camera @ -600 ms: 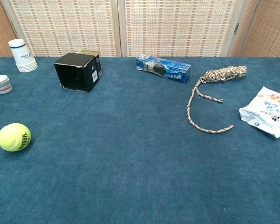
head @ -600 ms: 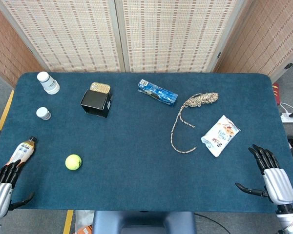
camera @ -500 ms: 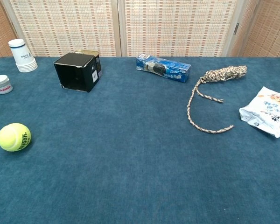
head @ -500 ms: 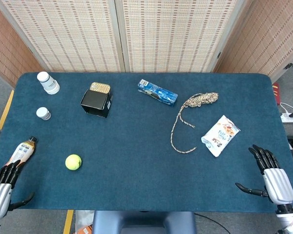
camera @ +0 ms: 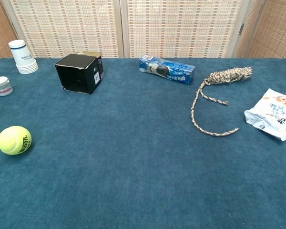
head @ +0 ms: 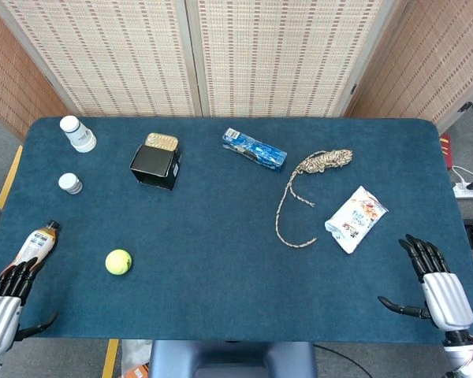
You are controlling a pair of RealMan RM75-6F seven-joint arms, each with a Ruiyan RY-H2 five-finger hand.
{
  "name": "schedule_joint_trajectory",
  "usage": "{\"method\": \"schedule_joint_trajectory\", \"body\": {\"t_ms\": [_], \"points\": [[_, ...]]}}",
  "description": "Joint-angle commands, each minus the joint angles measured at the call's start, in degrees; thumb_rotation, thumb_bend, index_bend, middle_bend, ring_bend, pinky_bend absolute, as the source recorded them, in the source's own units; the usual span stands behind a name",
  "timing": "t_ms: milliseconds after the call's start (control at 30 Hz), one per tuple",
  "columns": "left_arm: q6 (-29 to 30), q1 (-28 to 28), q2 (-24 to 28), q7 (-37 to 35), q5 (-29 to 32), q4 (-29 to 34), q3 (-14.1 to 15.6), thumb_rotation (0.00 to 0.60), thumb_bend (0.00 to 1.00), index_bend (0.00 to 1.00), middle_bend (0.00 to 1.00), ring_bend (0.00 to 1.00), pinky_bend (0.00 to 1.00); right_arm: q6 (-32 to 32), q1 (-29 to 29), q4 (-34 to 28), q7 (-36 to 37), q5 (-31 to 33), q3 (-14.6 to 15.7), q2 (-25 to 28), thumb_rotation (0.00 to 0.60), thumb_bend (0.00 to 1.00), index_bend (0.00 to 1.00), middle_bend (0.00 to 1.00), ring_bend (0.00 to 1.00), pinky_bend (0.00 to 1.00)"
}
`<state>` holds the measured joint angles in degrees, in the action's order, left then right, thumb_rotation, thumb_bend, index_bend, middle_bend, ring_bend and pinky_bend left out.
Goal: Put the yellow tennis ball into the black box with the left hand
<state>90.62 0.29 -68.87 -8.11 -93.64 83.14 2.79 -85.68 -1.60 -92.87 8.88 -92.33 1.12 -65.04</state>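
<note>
The yellow tennis ball [head: 118, 261] [camera: 14, 140] lies on the blue table near the front left. The black box [head: 155, 166] [camera: 78, 73] stands further back, a gold tin [head: 162, 141] right behind it. My left hand [head: 5, 304] hangs open at the table's front left corner, well left of the ball and holding nothing. At the front right corner my right hand [head: 435, 285] is open too, fingers spread. Neither hand shows in the chest view.
A small bottle [head: 36, 244] lies just ahead of the left hand. White cups [head: 77, 133] and a small white jar [head: 69, 183] stand at the back left. A blue packet [head: 255, 150], a rope [head: 303, 189] and a snack bag [head: 355, 218] lie to the right.
Both hands have shifted only slightly at the table's front corners. The objects have not moved.
</note>
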Motion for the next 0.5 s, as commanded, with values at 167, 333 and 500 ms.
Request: {"method": "schedule_joint_trajectory", "body": {"t_ms": [167,333,500], "points": [[10.93,0.11,-7.27,-7.52,-4.76,-8.7,-3.36,0.325,0.22,0.95,0.96,0.92,0.99,0.52,-0.34,-0.12,-0.13,0.11,0.0,0.02,0.545,0.0,0.0,0.0,0.0,0.0],[11.78,-0.01,-8.29,-10.07,-5.28,-11.64,-2.94,0.387,0.24,1.0,1.0,1.0,1.0,0.24,-0.28,0.18,0.28,0.12,-0.05,-0.09,0.544,0.0,0.0,0.0,0.0,0.0],[10.0,-0.06,-6.06,-8.04,-5.94,-9.89,-1.22,0.588,0.33,1.0,1.0,1.0,1.0,0.26,-0.35,0.22,0.31,0.07,-0.02,-0.12,0.545,0.0,0.0,0.0,0.0,0.0]]}}
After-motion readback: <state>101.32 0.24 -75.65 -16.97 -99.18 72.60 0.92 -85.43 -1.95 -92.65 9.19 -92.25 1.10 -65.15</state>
